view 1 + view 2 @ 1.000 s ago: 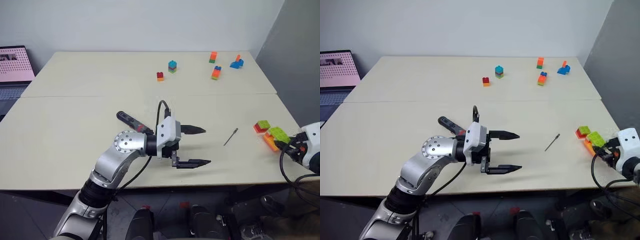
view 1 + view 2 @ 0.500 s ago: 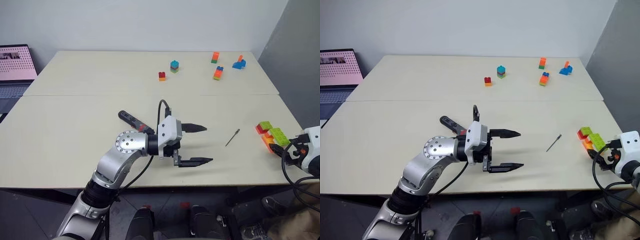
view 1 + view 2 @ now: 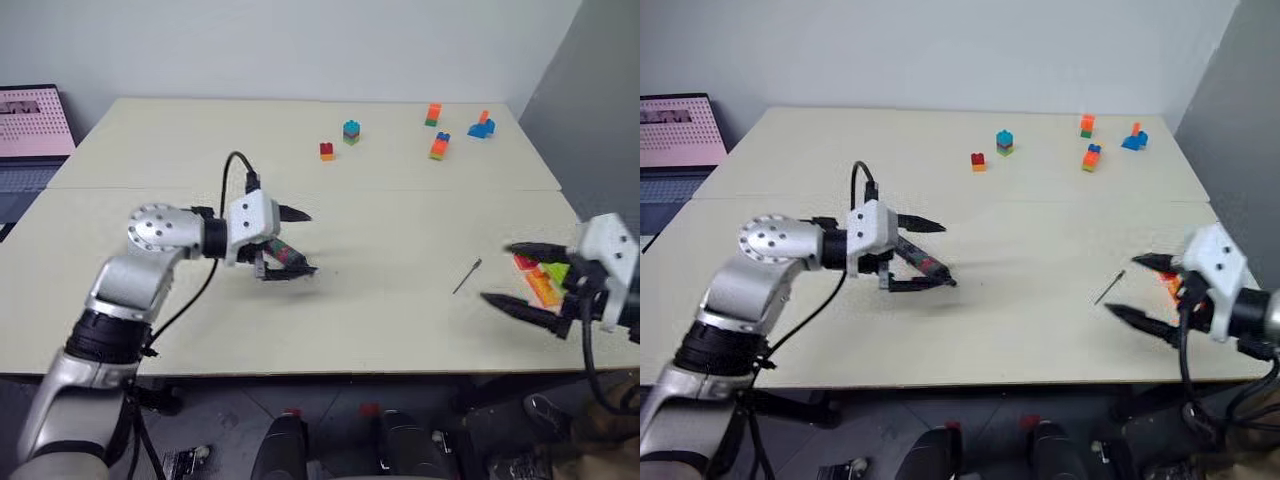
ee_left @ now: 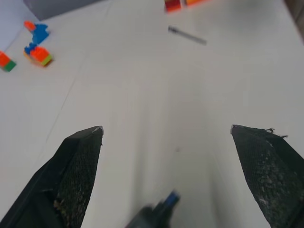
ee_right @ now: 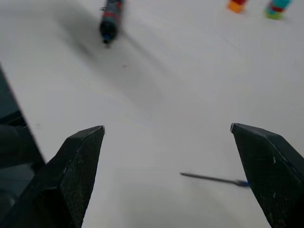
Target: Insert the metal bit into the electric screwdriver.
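electric screwdriver (image 3: pixel 285 254) partly hidden behind left gripper (image 3: pixel 298 241) fingers, its rear end covered — metal bit (image 3: pixel 465 276) too thin for detail, laptop (image 3: pixel 30 130) cut off by the edge

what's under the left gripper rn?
The electric screwdriver lies on the table under the open left gripper; its rear end is covered by the gripper.

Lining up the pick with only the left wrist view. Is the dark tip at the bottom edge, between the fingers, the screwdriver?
Observer: Yes. The electric screwdriver lies on the table, and its red band shows between the fingers of the open left pincer.
Operator: Right arm?
Observer: The right pincer is open, close beside the metal bit, not holding it.
Operator: Any clutter there?
Observer: Green and orange toy bricks sit just behind that pincer, near the table's right edge.
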Robot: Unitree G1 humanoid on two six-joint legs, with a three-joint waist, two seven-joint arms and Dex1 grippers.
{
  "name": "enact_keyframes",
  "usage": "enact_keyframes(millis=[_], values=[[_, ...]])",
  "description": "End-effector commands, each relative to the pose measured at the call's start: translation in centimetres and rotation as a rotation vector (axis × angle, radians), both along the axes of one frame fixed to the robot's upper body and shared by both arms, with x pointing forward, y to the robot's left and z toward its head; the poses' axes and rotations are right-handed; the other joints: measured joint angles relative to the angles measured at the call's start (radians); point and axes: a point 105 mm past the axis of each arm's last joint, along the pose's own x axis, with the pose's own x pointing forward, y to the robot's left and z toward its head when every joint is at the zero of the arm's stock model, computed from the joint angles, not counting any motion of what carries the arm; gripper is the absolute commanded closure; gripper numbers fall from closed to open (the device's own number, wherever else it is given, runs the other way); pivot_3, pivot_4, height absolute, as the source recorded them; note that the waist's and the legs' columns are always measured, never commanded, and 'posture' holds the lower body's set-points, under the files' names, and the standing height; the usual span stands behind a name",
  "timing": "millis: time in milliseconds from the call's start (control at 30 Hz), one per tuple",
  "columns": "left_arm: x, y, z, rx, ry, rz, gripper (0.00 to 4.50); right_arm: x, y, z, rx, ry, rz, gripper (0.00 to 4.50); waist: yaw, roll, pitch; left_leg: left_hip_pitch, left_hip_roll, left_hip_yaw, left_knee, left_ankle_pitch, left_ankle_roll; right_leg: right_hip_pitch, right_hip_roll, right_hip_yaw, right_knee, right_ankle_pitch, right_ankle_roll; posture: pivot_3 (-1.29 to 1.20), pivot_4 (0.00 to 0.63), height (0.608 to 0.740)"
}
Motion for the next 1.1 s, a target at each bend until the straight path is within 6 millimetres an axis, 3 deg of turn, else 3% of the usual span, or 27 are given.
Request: enact_keyframes(millis=[33,233,433,733,1100], values=[[0.8,0.3,-0.1,0.132,-0.043,-0.054,0.00,0.0,1.4,0.9,0.009,-0.027,0.064,0.02,0.002,0.000,0.000,-0.002,0.000,0.000,0.000,0.000,0.000,0.000,0.000,0.000,-0.002,0.000,0.000,0.00,0.150,0.740],[2.4,0.2,-0.5,0.350,-0.046,-0.174,0.00,-0.3,3.3,1.2,0.056,-0.041,0.124,0.02,0.009,0.000,0.000,-0.010,-0.001,-0.003,0.000,0.000,0.000,-0.005,0.001,-0.002,-0.005,0.004,0.007,0.00,0.150,0.740],[3.2,-0.3,-2.0,0.558,-0.018,-0.299,0.00,-0.6,3.9,0.8,0.077,-0.036,0.114,0.02,0.008,0.000,0.000,-0.010,0.000,-0.004,0.000,0.000,0.000,-0.005,0.001,-0.003,-0.004,0.004,0.007,0.00,0.150,0.740],[4.5,-1.1,-3.6,0.697,-0.011,-0.332,0.00,-1.5,4.7,0.2,0.108,-0.031,0.107,0.02,-0.003,0.000,0.000,-0.010,0.000,-0.005,0.001,0.000,0.001,-0.005,0.002,-0.003,-0.002,0.004,0.008,0.00,0.150,0.740],[5.6,-2.2,-5.3,0.747,0.016,-0.285,0.00,-1.5,5.0,0.2,0.115,-0.028,0.108,0.02,-0.003,-0.001,0.000,-0.010,-0.001,-0.006,0.002,0.000,0.001,-0.004,0.002,-0.003,-0.001,0.005,0.008,0.00,0.150,0.740]])
